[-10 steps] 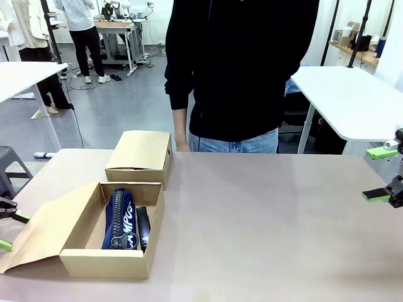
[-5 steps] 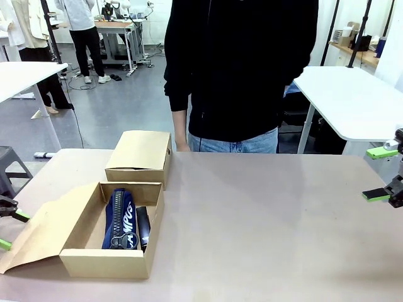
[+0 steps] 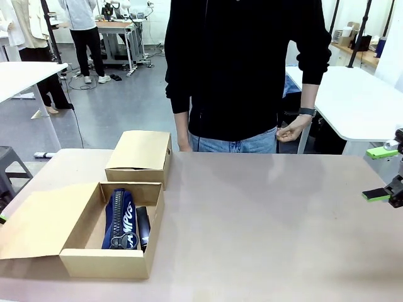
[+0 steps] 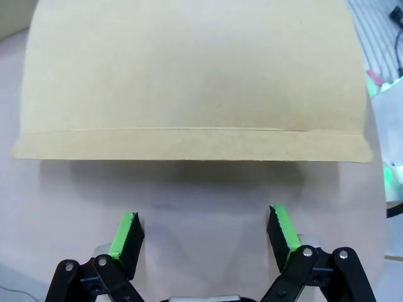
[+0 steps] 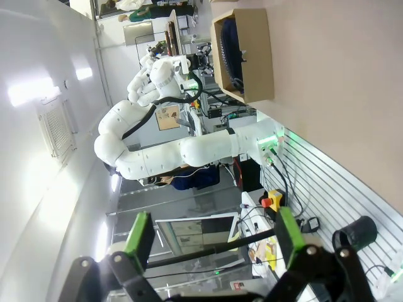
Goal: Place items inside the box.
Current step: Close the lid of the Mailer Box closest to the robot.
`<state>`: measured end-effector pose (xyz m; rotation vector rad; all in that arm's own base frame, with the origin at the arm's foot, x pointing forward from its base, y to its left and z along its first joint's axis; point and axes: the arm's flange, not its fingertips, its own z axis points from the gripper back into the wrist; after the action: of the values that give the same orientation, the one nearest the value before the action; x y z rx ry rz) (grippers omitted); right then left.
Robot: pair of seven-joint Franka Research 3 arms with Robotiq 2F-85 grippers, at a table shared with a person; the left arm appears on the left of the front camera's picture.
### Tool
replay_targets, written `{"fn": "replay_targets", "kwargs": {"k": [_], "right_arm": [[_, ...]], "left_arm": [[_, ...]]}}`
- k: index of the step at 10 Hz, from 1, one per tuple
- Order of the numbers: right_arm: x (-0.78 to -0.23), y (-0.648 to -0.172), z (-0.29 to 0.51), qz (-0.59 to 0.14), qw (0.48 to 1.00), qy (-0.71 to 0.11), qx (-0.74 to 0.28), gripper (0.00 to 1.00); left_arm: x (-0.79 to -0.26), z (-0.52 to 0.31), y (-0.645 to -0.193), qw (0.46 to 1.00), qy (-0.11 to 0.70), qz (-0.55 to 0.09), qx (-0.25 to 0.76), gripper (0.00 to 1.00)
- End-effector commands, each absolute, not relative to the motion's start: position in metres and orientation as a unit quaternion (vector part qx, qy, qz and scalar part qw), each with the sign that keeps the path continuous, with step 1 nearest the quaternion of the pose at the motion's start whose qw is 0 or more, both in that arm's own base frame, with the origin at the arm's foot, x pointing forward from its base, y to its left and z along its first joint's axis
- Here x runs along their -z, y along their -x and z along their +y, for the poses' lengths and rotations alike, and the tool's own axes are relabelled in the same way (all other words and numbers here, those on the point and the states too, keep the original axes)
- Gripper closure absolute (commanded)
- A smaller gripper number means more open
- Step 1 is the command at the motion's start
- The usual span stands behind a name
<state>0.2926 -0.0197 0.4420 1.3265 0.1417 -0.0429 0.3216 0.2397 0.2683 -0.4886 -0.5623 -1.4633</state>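
The box (image 3: 107,261) stands at the table's front left, its wide flap (image 3: 38,229) folded out to the left. Inside lie the navy pouch (image 3: 122,219) with white lettering and, against its right side, the black stapler (image 3: 143,225). In the left wrist view my left gripper (image 4: 204,236) is open over bare table, just short of the flap's (image 4: 192,75) edge and holding nothing. At the table's right edge my right gripper (image 3: 380,173) hangs open and empty. Its wrist view has the open gripper (image 5: 211,236) in front and the box (image 5: 249,56) far off.
A smaller closed cardboard box (image 3: 140,156) sits behind the open one. A person in a black top stands at the far side, one hand (image 3: 289,133) loosely closed at hip height. My left arm (image 5: 182,151) appears in the right wrist view.
My left gripper has drawn back to the left, off the flap's edge. The flap now lies flatter. The person's arm has swung from behind the back to the side. My right gripper has not moved.
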Motion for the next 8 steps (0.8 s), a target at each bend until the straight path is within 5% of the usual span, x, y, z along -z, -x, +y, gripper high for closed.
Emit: {"fn": "replay_targets", "kwargs": {"k": [1, 8], "right_arm": [[-0.447, -0.292, -0.02, 0.068, 0.78, -0.622, 0.024, 0.0], [-0.447, -0.292, -0.02, 0.068, 0.78, -0.622, 0.024, 0.0]], "left_arm": [[-0.264, 0.237, -0.322, 0.666, 0.211, -0.275, 0.661, 0.0], [-0.254, 0.183, -0.339, 0.61, 0.27, -0.339, 0.663, 0.0]]}}
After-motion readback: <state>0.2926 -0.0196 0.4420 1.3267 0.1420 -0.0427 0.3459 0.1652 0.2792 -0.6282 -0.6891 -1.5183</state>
